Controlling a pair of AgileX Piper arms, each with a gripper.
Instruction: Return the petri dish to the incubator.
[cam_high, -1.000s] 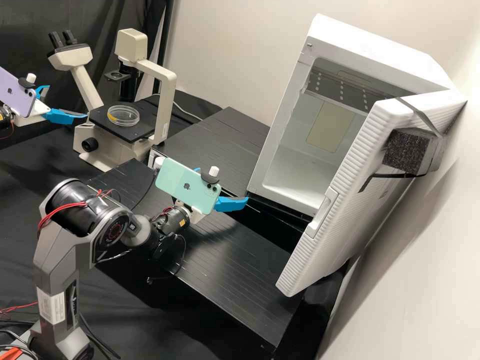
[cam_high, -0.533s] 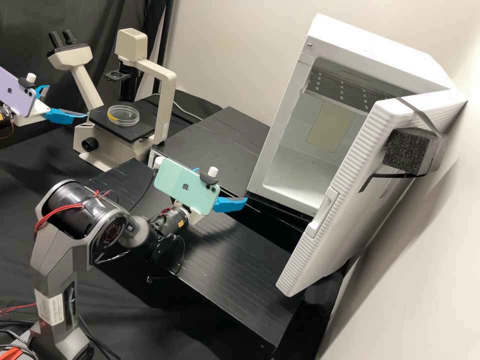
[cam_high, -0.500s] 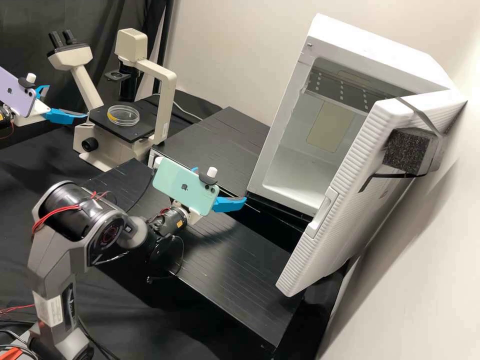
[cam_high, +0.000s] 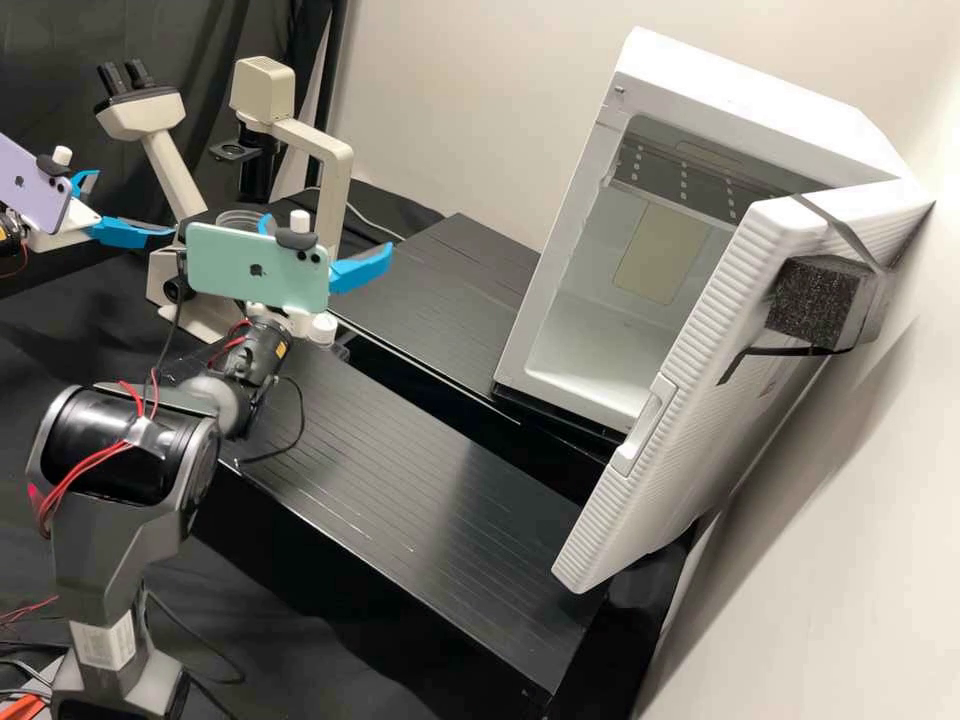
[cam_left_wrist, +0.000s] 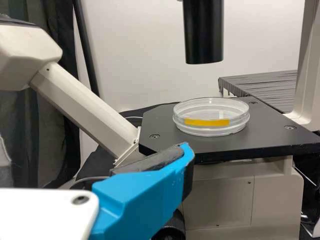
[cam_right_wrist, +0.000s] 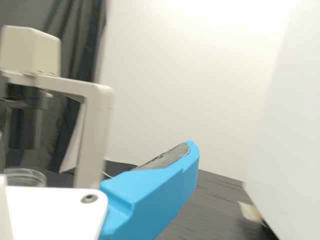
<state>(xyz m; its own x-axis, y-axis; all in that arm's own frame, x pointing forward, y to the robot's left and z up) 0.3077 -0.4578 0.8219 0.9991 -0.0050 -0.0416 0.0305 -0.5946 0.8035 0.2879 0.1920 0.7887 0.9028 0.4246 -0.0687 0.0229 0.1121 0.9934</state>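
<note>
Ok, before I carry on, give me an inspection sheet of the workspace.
Surface: black bench with a lined top.
Job's things: petri dish with a yellow strip, on the microscope stage; incubator with its door open.
Clutter: dark foam block strapped to the door.
Grippers: left and right near the microscope, fingers apart, holding nothing.
Cables: red wires on the right arm.
Surroundings: dark curtain, pale wall.
</note>
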